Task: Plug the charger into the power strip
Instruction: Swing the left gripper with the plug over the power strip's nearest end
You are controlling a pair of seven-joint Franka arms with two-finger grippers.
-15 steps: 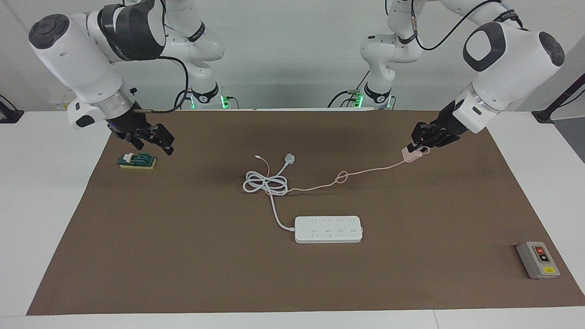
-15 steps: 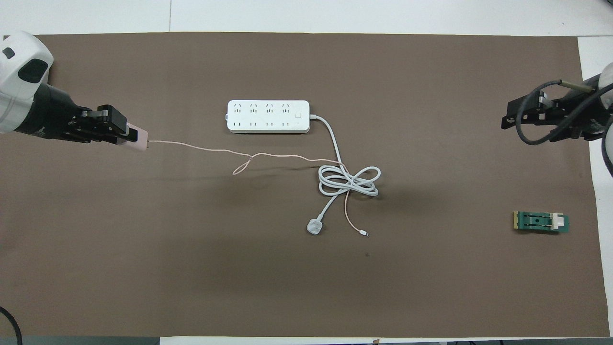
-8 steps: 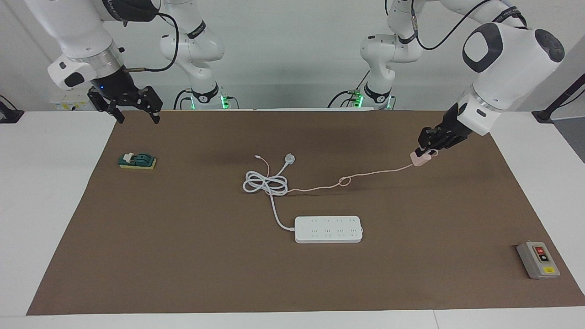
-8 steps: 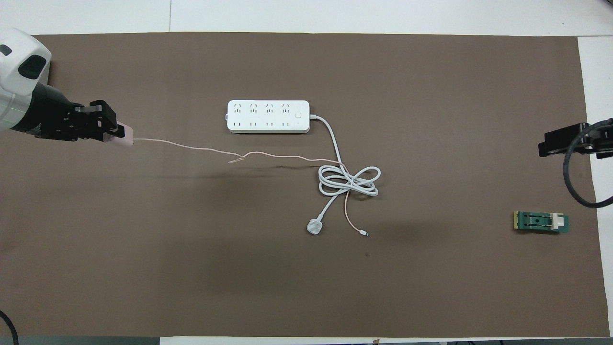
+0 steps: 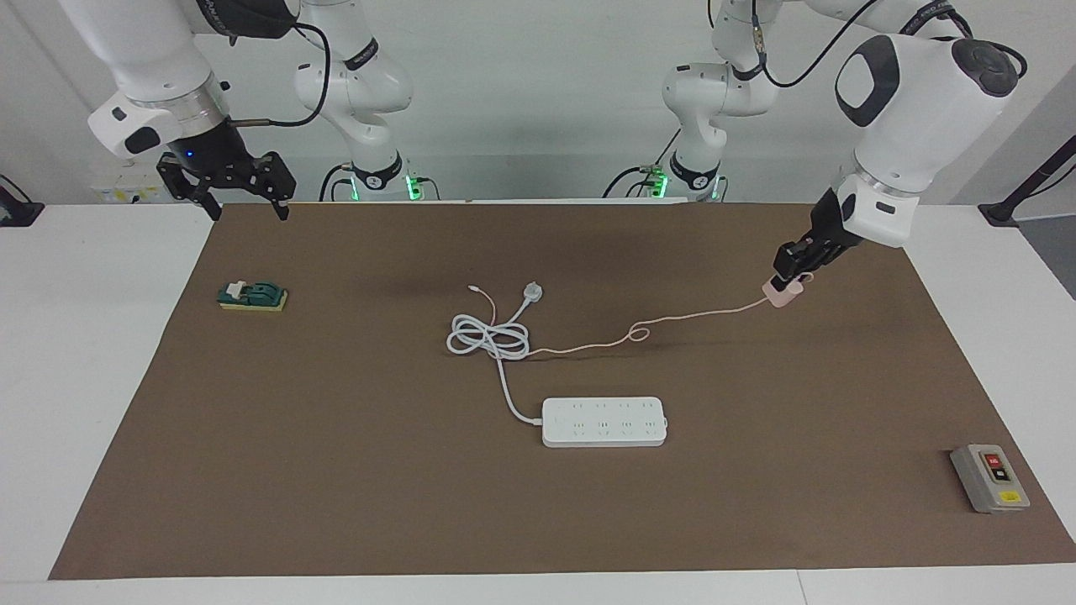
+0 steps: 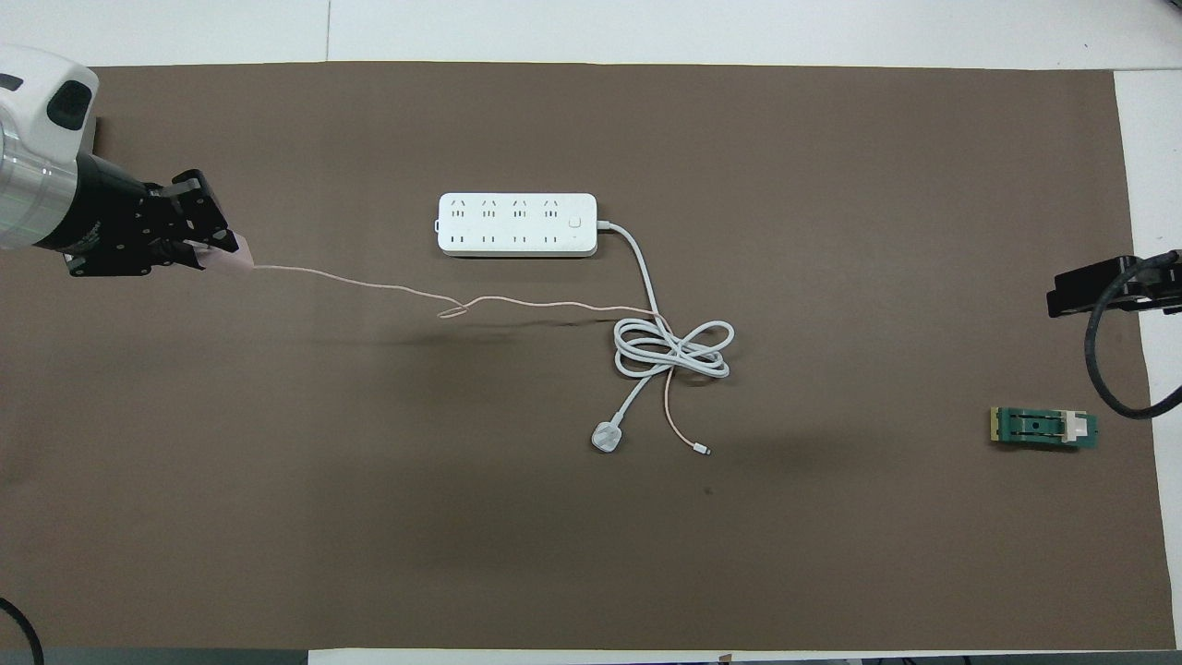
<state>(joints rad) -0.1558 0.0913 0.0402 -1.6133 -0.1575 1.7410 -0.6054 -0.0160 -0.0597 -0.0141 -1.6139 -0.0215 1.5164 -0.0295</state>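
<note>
My left gripper is shut on the small pink charger and holds it high above the brown mat toward the left arm's end; both also show in the overhead view, gripper and charger. Its thin pink cable trails with a small loop to the coiled white cord. The white power strip lies flat mid-table, sockets up, farther from the robots than the coil. My right gripper is open and empty, raised over the middle of the mat's edge at the right arm's end.
A white round plug lies nearer to the robots than the coil. A green block with a white piece sits toward the right arm's end. A grey box with red and yellow buttons sits at the left arm's end.
My right gripper rose from high over the mat to the middle of its edge at the right arm's end. My left gripper turned more upright with the charger and drew the cable a little tighter.
</note>
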